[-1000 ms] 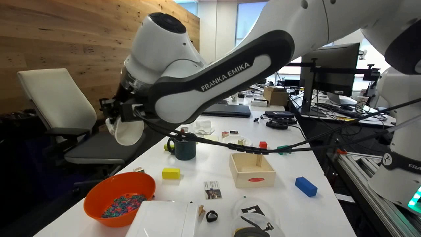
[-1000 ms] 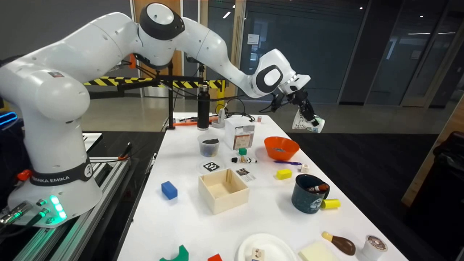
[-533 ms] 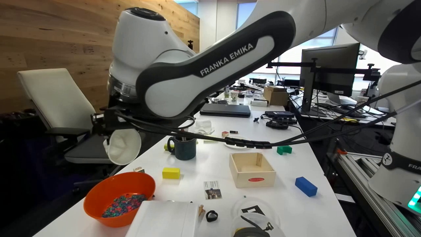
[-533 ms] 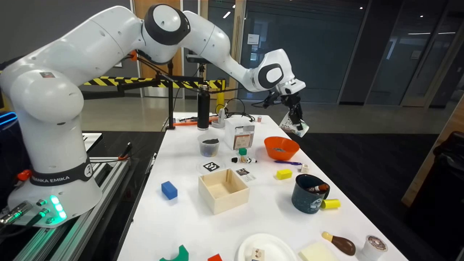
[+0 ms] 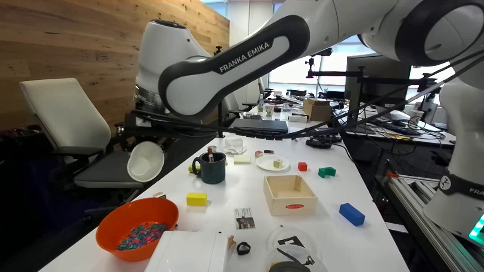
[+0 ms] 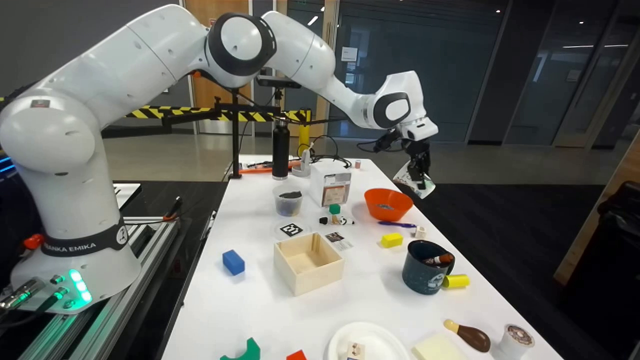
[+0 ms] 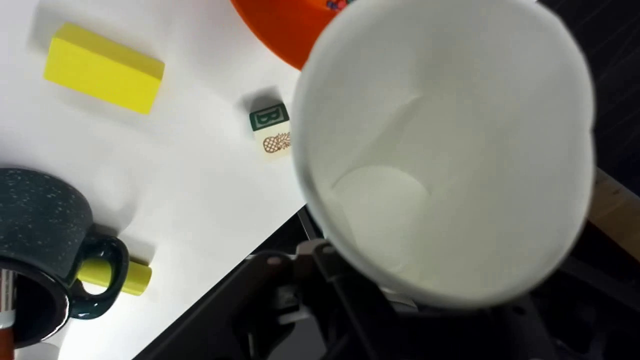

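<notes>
White cup [image 5: 145, 161] hangs lower than a second ago, pinched in part-closed jaws. Looks like carrying; next needs steady jaws, with orange bowl [image 5: 124, 216] lower, near them.

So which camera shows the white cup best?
The wrist view. There the white cup is biggest, and you can see inside to its bottom. Both exterior views show it smaller: in an exterior view its mouth faces us; in an exterior view the gripper hides part of its printed side.
</notes>
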